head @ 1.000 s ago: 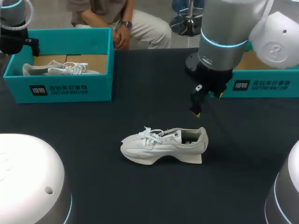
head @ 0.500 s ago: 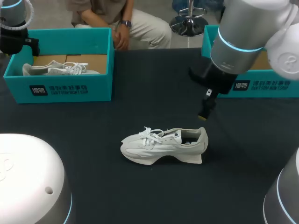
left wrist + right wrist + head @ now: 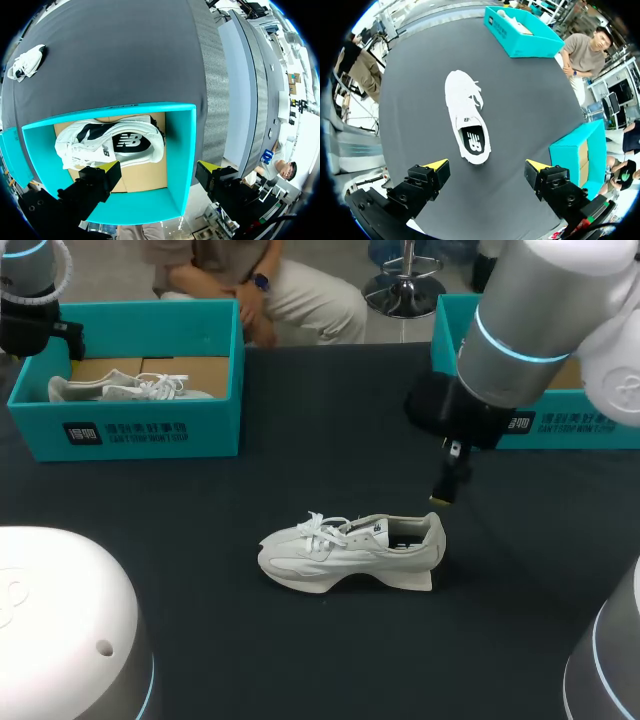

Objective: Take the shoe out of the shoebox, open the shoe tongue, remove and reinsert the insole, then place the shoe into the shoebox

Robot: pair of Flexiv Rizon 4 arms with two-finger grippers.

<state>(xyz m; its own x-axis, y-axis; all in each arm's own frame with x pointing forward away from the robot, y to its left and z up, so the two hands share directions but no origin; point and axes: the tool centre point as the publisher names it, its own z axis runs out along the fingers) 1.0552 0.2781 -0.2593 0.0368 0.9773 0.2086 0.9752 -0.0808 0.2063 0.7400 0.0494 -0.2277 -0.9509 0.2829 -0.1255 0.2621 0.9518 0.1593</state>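
Our right claw (image 3: 487,167) hangs open above the counter (image 3: 530,100), its yellow-tipped fingers spread wide and holding nothing. The shoe (image 3: 467,117) lies just ahead of it and lower. Its long axis runs straight out from the claw, heel end nearest and toe farthest. The heel falls roughly in line with the gap between the two fingers, and nothing touches it. We judge that the coming move turns on this. The shoe's mouth and its laces (image 3: 477,95) are reached by going forward and down along the shoe's own length, not across it.

Our left claw (image 3: 157,172) is also open. It hovers over the shoebox (image 3: 180,150), well apart from the shoe on the counter, so the right arm is much the nearer. Below the left claw, inside the box, a second shoe (image 3: 110,142) lies on its side.

The shoe we are working on is white and stands upright on its thick, wedge-shaped sole, out of the box. Through its opening we see a dark insole (image 3: 474,141) with a pale mark on it. The laces sit in a loose bunch over the forward half. We cannot make out the tongue clearly beneath them, so it looks not yet pulled open.
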